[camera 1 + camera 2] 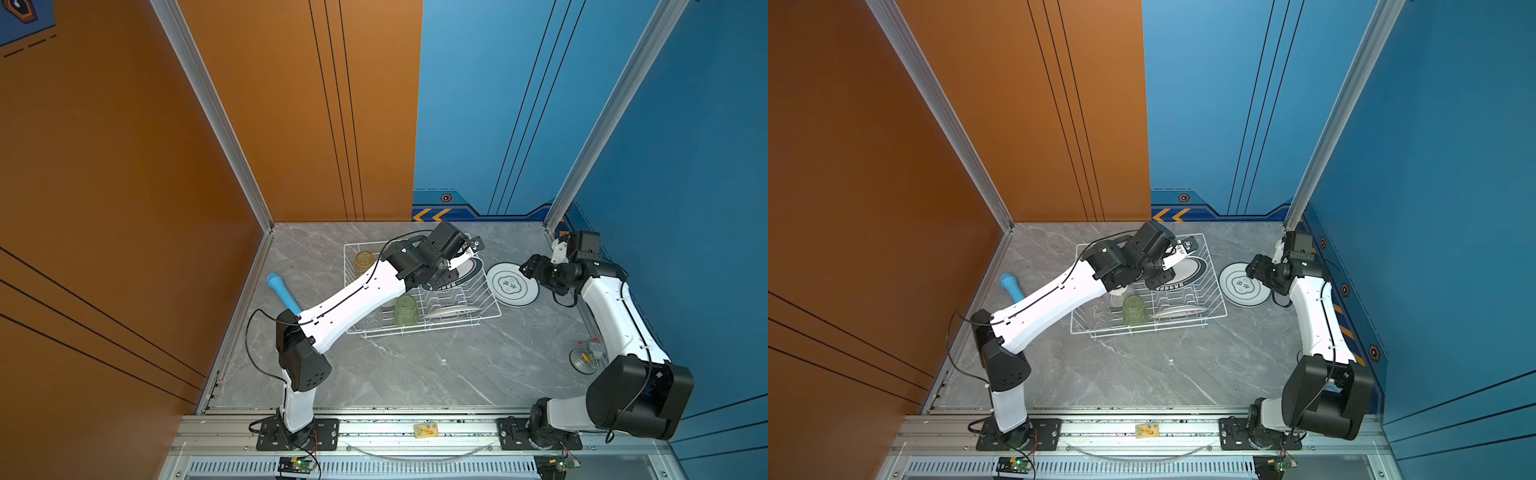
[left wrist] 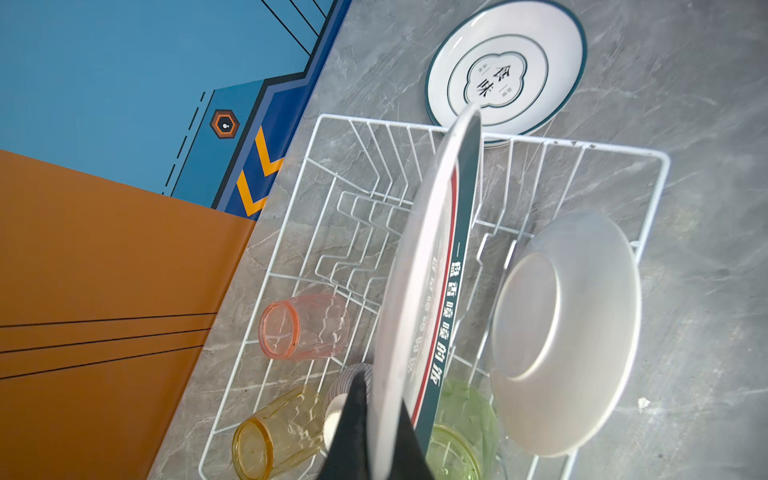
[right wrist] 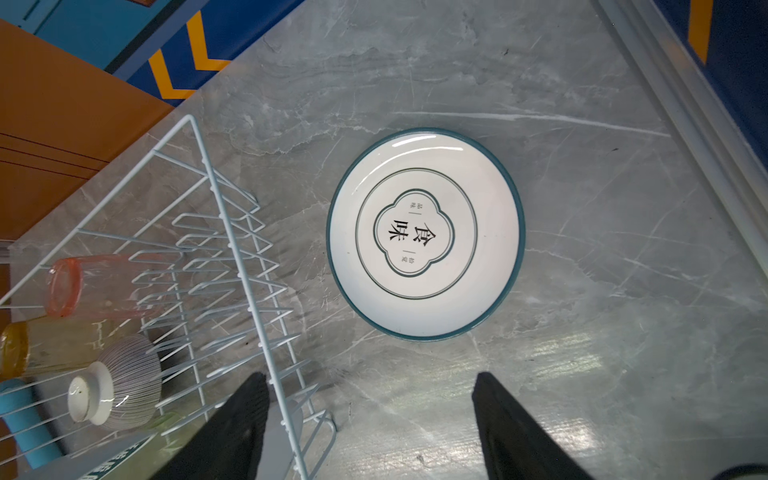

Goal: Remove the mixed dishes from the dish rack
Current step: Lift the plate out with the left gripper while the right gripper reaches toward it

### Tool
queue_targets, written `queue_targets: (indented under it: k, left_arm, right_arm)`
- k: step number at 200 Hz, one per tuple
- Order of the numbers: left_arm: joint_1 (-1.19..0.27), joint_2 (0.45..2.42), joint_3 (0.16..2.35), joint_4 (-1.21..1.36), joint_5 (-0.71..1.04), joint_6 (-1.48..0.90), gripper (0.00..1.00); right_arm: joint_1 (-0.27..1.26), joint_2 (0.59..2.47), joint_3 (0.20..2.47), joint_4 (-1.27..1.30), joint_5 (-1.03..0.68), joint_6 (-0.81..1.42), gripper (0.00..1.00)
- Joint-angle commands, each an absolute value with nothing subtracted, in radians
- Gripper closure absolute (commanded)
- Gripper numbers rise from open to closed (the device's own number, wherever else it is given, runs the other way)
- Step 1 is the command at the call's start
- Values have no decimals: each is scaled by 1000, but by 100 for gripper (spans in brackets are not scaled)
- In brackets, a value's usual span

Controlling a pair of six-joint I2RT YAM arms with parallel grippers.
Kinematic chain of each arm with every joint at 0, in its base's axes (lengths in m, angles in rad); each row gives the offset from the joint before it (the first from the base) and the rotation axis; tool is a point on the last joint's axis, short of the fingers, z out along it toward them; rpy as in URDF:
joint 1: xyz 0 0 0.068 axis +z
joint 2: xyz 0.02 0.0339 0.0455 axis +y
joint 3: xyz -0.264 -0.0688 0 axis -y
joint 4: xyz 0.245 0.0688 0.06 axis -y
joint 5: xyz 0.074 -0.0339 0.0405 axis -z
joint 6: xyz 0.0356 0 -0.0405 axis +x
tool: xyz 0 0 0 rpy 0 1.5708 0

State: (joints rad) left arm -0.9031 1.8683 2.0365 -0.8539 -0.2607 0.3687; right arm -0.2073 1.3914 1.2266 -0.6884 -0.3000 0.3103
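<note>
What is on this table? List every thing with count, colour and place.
dish rack: one, white wire, centre
banded plate: one, white, teal band, gripped over rack
plain plate: one, white, propped in rack
teal-rimmed plate: one seen, white, right of rack
tumblers: four, yellow, pink, green, clear, in rack
bowl: one, striped, upturned in rack
cylinder: one, light blue, table left of rack
left claw: shut on banded plate
right claw: open, near teal-rimmed plate
</note>
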Motion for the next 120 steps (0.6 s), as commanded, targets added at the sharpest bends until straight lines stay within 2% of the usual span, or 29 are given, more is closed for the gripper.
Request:
queue_targets:
  k: [1,47,78,120]
  left_arm:
    - [-853,1787,2038,-825,-138,290,100]
    - [-765,1753,2027,-776,85,167,100]
    - [-701,1716,1961,-663,227,60,100]
    - [-614,1662,1833,-469,412,-99,100]
  right_arm:
    - [-195,1337,1200,-627,-409,295,25]
    - [-150,1247,1124,-444,-712,293,30]
    - [-118,1217,1066,-269,-936,371,34]
    - [-98,1224,1040,-153,-1059,452,41]
